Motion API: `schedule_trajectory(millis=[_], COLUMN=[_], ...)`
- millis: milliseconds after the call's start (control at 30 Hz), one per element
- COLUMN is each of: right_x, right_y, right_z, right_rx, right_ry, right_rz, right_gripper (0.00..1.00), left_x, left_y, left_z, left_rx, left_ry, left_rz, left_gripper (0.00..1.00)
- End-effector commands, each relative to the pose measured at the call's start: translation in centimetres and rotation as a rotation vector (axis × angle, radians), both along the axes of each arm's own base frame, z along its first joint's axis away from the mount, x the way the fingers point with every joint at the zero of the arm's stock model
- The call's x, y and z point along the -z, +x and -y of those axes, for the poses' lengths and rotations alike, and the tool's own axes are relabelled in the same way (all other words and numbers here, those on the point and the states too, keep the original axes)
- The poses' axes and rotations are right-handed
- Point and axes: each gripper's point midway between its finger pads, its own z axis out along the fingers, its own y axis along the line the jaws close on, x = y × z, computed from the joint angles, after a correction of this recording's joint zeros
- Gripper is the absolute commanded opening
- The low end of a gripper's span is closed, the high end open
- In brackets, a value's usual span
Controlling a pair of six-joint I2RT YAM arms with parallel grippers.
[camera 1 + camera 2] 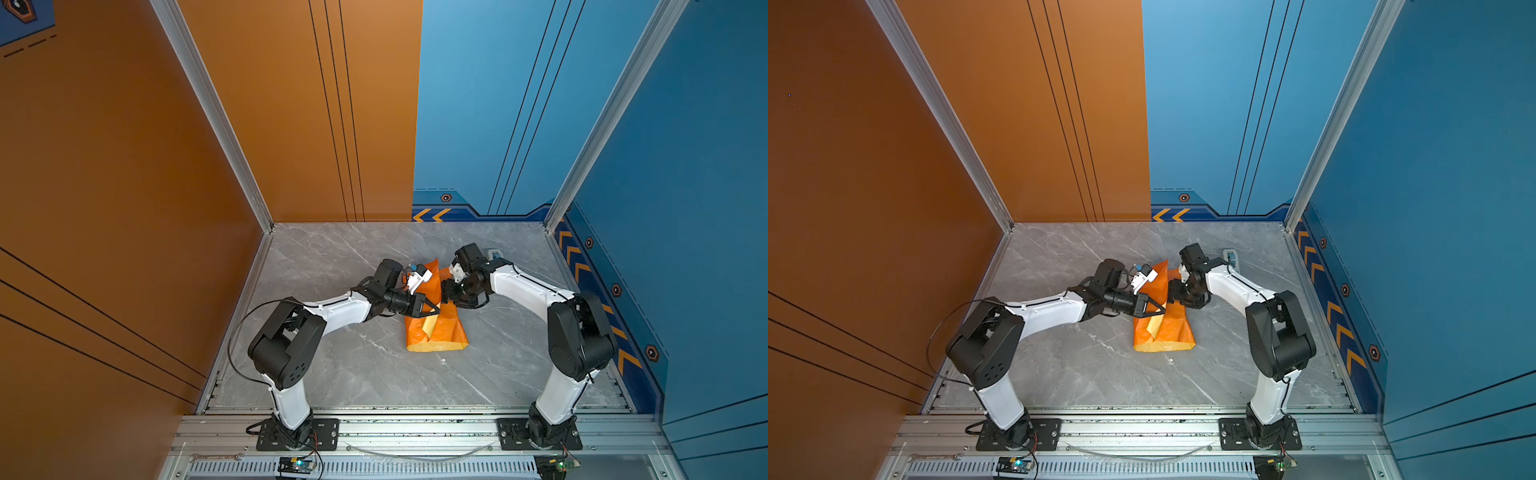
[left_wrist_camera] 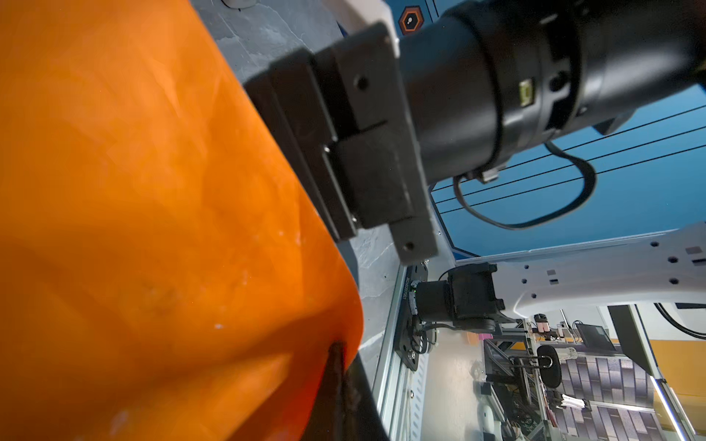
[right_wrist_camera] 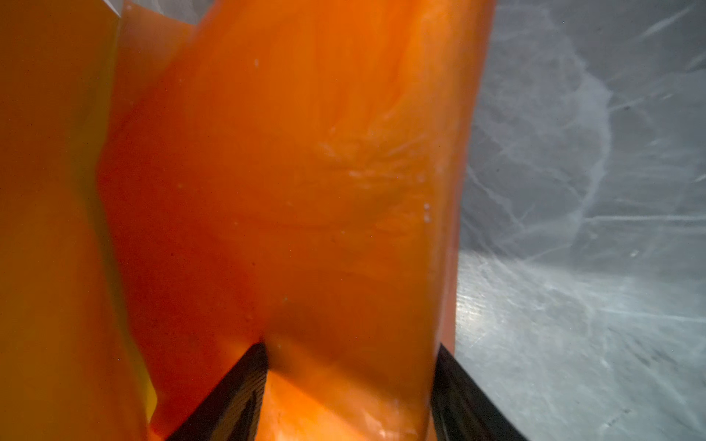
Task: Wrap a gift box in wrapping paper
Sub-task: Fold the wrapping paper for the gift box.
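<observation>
With left pincer [image 1: 435, 309] pinching the wrapping paper [image 1: 441, 332], right pincer [image 3: 351, 347] seemingly clasps it.

Orange wrapping paper [image 2: 153, 191] fills frame — left hand [image 2: 338, 355] pinching edge.

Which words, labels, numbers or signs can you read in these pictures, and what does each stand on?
Readable words or numbers: none.
Black mounting plate, left wrist view: a line of white print, too blurred to read.
Wrench, in a top view: an engraving, too small to read.
Blue wall: orange chevrons and a hexagon badge, signs without letters.
</observation>
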Motion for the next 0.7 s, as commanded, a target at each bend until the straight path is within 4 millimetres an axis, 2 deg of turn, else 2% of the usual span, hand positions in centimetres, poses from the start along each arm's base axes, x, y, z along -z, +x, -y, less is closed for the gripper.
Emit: schedule_trajectory(millis=[0,100,300,333,667], right_x=[4.1,3.5,2.9,2.8,1.2], right_y=[-2.8,-2.5,-2.2,-2.1,-1.5], right_z=[1.7,1.4,1.0,0.9,0.9], right_rx=[0.026,0.036,0.064,0.068,0.096], right_ry=[-0.073,-0.033,0.067,0.084,0.184], right_rz=[-0.135,-0.12,-0.101,-0.099,-0.055], right_gripper=[0.67,0.67,0.67,0.68,0.71], left_x=[0.0,0.9,1.3,2.4,4.9], left_y=[0.5,0.4,1.1,0.7,1.2], left_z=[0.7,0.6,0.1,-0.4,-1.1], left_rx=[-0.002,-0.007,-0.042,-0.05,-0.094], left_ry=[-0.031,-0.015,0.001,0.02,0.078], left_rz=[-0.001,-0.016,-0.013,-0.038,-0.085], left_gripper=[0.0,0.0,0.0,0.0,0.0])
